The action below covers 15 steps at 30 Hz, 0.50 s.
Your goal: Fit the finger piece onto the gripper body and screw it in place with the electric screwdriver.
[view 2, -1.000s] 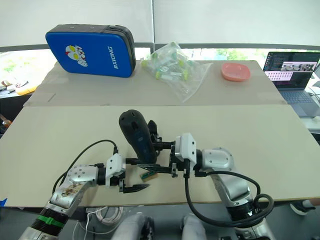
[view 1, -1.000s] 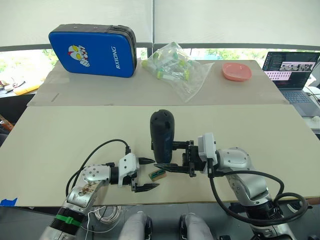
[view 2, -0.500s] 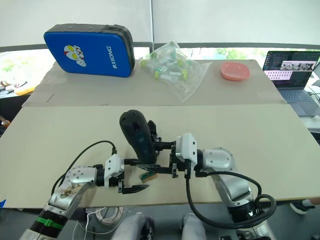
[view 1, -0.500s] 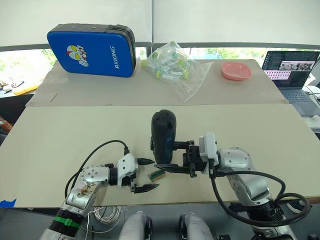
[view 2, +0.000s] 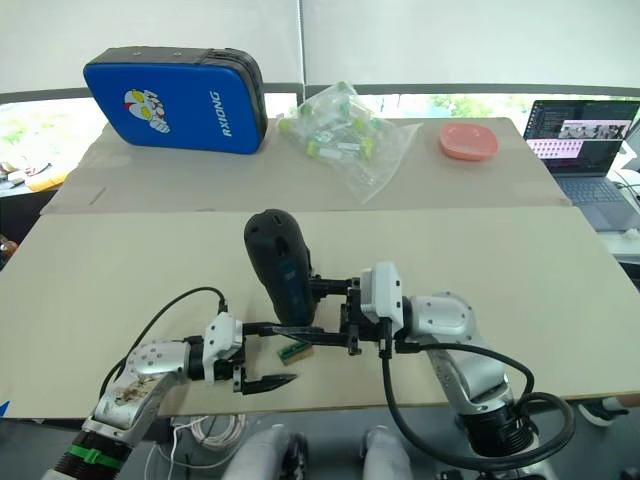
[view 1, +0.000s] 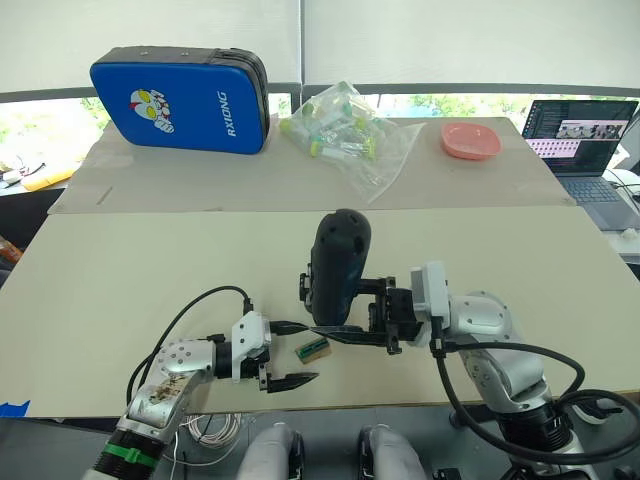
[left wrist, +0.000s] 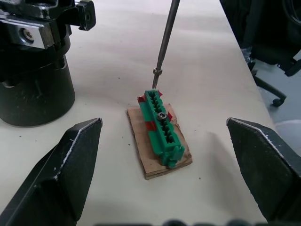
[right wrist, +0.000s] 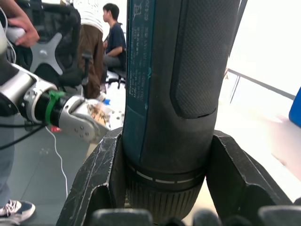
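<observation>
My right gripper (view 1: 338,312) is shut on the electric screwdriver (view 1: 338,262), a thick black cylinder held nearly upright. Both fingers clamp its lower body (right wrist: 171,117). Its thin metal bit (left wrist: 165,44) slants down and ends just above the far end of a small tan-and-green block (left wrist: 161,129), with a small screw at the tip. My left gripper (view 1: 293,353) is open, its fingers (left wrist: 61,165) on either side of that block without touching it. The screwdriver's lower body (left wrist: 35,89), black with a round base, stands close beside the block. The finger piece is hidden from view.
At the back of the table lie a blue case (view 1: 180,85), a clear bag of small tubes (view 1: 345,130) and a pink dish (view 1: 472,140). A laptop (view 1: 585,135) sits at the far right. The table's front edge (view 1: 400,408) runs just under both grippers.
My right gripper has shifted a little right and up, and the screwdriver's top now leans further right. My left gripper stays open around the block.
</observation>
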Tool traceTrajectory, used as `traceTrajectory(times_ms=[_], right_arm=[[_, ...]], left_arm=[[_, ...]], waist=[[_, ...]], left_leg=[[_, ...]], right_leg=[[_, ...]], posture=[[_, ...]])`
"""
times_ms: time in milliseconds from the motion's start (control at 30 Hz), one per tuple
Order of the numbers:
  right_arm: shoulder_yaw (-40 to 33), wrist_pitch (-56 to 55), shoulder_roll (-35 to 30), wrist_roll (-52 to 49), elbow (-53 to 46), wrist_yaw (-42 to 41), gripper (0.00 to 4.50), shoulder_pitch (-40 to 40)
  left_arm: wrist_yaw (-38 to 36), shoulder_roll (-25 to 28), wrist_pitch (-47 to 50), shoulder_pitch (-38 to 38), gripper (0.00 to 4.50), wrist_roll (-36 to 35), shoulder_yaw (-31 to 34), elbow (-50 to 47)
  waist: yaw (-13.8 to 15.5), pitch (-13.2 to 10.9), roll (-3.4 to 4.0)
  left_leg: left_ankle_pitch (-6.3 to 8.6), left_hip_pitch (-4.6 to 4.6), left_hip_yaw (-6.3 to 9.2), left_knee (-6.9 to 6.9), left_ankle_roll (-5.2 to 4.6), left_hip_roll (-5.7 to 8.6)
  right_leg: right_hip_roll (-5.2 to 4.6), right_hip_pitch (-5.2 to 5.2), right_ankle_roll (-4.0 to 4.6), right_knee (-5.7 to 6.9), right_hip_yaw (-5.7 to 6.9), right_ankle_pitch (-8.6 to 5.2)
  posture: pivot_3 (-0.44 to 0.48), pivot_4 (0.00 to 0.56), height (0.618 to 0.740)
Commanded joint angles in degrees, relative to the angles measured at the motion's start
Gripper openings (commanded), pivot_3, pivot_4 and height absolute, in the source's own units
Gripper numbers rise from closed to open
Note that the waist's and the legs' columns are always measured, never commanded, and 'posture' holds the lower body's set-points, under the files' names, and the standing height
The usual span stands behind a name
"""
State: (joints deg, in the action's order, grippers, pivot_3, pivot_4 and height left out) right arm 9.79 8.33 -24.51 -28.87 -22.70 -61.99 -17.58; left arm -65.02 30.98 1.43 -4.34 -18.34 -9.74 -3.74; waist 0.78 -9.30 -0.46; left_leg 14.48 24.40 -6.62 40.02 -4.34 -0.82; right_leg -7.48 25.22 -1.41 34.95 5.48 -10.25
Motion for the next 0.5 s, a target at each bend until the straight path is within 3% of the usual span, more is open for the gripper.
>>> traceTrajectory(times_ms=[33,500], right_arm=[[-3.16,1.19,-0.53,-4.47,-4.24,1.16,1.97,-1.92],[-12.09,11.09,-6.41,-16.92,-8.0,5.02,1.97,-6.9]], left_arm=[[-0.75,1.49,0.32,0.09,4.5,-2.79,2.8,-3.64],[-1.97,8.82,13.87,-1.55,4.5,-16.51,12.57,-11.99]], waist=[[0.01,-0.01,0.0],[0.0,-0.06,-0.01]], left_leg=[[0.0,0.0,0.0,0.0,0.01,0.0],[-0.01,0.02,0.0,-0.06,0.02,0.01]], right_leg=[[0.0,0.0,0.01,0.0,0.0,0.0],[0.01,0.0,-0.02,-0.03,0.01,-0.01]], posture=[[0.0,0.15,0.74],[0.0,0.15,0.74]])
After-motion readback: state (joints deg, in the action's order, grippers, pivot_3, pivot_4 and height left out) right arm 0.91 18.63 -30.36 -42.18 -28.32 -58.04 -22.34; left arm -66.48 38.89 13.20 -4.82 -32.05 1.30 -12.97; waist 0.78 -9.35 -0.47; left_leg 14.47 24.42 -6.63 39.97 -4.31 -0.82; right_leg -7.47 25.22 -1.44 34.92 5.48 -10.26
